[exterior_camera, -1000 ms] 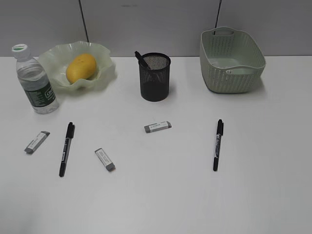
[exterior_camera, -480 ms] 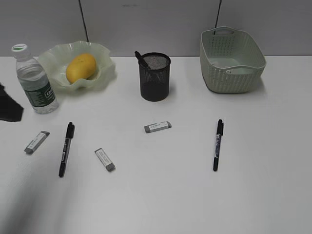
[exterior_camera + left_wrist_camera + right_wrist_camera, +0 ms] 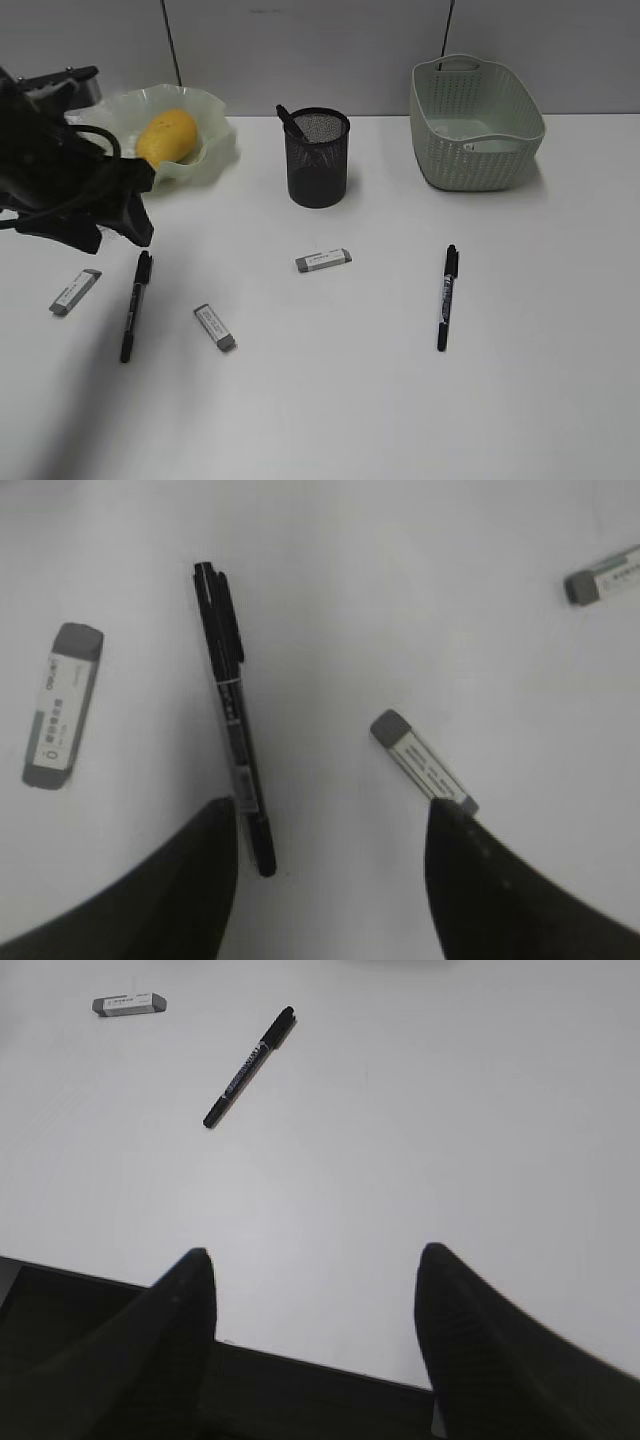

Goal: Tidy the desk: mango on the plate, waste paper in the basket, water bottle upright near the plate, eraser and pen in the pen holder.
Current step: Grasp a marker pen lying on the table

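The mango [image 3: 166,137] lies in the wavy-rimmed plate [image 3: 215,150] at the back left. The pen holder [image 3: 318,160] holds one pen. The basket [image 3: 475,125] stands at the back right. My left gripper [image 3: 135,232] is open and empty above the left pen [image 3: 132,305]. In the left wrist view its jaws [image 3: 330,820] straddle the desk between that pen [image 3: 232,750] and an eraser [image 3: 422,770]. My right gripper [image 3: 315,1260] is open and empty at the desk's near edge. My left arm hides the water bottle. I cannot make out the waste paper.
A second pen [image 3: 446,295] lies on the right of the desk [image 3: 350,400] and shows in the right wrist view [image 3: 248,1067]. Erasers lie at the left [image 3: 76,291], left of centre [image 3: 215,327] and centre [image 3: 323,260].
My left arm has swung in from the left edge and now covers the water bottle, with its gripper over the left pen. Nothing on the desk has moved.
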